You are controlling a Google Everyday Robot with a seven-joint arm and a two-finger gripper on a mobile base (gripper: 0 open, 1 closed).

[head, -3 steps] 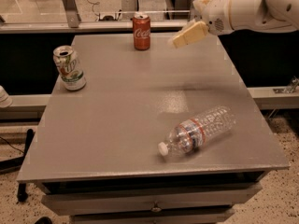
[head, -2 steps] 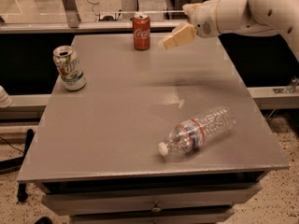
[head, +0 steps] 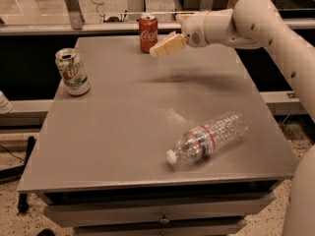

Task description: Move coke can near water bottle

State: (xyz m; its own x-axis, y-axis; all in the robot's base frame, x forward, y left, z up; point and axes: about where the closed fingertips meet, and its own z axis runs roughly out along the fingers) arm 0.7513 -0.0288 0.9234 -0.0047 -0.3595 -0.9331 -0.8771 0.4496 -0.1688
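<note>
Jaws nearer, beside coke can

Cream claw near red coke can; grey table.

A gray worktop with a drawer under it stands on a speckled floor, and a metal rail runs behind it.

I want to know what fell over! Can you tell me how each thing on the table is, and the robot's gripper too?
coke can: standing upright at the far edge of the table, not picked up.
water bottle: lying on its side, white cap on.
white and green can: standing upright near the left edge.
gripper: in the air right beside the coke can.
</note>
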